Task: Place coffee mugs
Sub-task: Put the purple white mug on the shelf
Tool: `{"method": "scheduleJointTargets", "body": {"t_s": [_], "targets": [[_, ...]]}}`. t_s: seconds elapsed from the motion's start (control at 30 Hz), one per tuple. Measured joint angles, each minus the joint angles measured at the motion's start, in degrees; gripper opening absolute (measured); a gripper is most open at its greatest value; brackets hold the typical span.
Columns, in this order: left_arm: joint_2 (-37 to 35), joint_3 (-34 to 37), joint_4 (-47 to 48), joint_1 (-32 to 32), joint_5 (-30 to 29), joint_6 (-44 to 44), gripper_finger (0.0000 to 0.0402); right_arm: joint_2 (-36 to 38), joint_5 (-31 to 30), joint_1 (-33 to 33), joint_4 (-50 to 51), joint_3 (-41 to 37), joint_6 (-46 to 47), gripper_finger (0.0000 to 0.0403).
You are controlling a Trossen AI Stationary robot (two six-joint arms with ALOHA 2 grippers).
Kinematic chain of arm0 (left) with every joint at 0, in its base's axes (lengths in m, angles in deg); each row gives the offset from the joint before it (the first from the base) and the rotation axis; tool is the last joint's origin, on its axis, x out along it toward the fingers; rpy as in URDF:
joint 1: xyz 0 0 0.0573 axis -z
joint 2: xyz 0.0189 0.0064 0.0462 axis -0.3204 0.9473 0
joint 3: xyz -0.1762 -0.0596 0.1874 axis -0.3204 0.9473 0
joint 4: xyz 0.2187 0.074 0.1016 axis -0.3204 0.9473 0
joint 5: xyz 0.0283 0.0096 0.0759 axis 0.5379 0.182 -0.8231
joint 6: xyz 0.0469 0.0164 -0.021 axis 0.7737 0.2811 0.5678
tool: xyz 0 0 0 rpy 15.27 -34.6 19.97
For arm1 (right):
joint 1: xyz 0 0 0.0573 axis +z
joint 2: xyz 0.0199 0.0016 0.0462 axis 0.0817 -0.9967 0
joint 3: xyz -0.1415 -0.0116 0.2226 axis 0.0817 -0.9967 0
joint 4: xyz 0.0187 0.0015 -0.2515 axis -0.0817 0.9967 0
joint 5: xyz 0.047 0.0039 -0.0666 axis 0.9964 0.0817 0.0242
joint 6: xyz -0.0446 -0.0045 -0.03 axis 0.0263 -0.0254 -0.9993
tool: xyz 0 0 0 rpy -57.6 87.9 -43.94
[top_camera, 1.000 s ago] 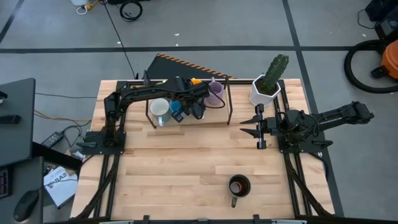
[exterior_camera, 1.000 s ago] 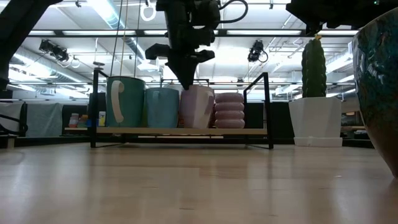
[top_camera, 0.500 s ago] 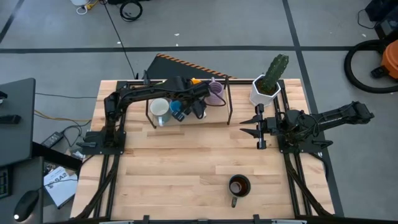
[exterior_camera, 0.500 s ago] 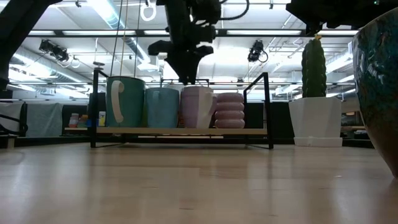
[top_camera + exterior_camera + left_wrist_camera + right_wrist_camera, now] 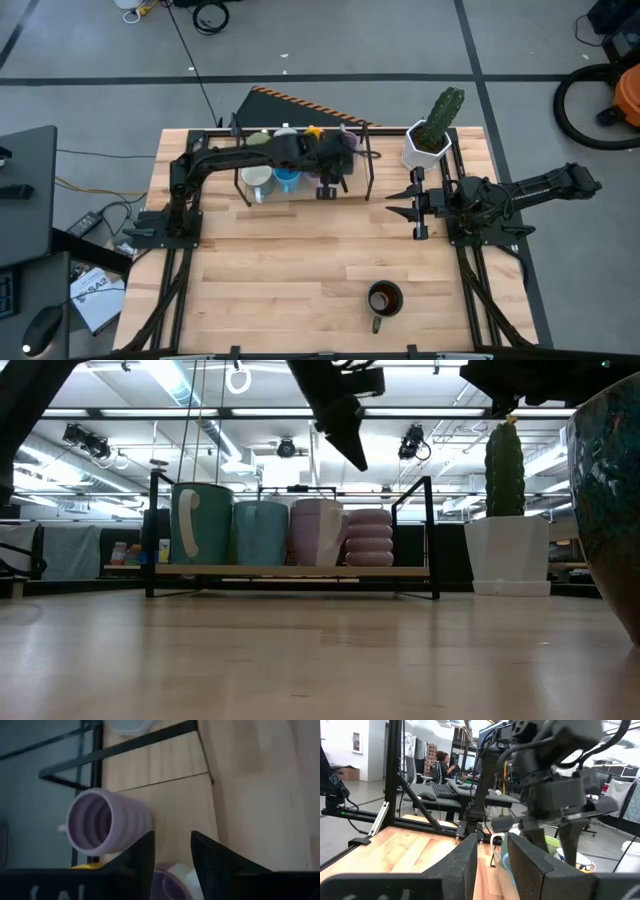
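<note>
While on the rack [image 5: 290, 571], seven mugs [image 5: 317, 532]

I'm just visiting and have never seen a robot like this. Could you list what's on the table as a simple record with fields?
Rack: black wire rack at the table's far edge
Mugs in rack: green, white, yellow, teal, blue, smooth lilac, ribbed lilac
Loose mug: dark mug, near edge
Plant: cactus pot
Left gripper: above rack, fingers apart, empty
Right gripper: waiting beside the pot

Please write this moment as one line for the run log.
left hand: open, raised above rack | lilac mug: on rack | right hand: waiting by cactus pot
</note>
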Motion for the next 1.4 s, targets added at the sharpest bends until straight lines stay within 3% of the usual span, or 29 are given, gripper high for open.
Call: {"method": "scheduleJointTargets", "body": {"t_s": [0.1,0.33,0.73,0.93,1.4], "targets": [[0.0,2.89,-2.73,1.18,-3.35,-6.19,0.0133,-0.02,0.0,0.0,-0.09,0.0,0.0,0.0114],[0.04,7.38,-3.69,2.61,-4.14,-13.53,0.0133,-0.02,0.0,0.0,-0.5,0.0,0.0,0.0114],[3.55,8.26,-5.47,4.33,-4.42,-9.25,0.0133,-0.42,0.22,0.02,-0.95,0.02,0.0,0.0114],[4.87,8.25,-5.31,4.29,-8.17,-6.4,0.0133,-0.99,1.05,0.0,-1.2,0.04,-0.09,0.0114],[4.87,8.22,1.18,5.31,-8.36,-10.82,0.0133,-1.64,1.05,-0.16,-1.8,0.04,-0.39,0.0114]]}}
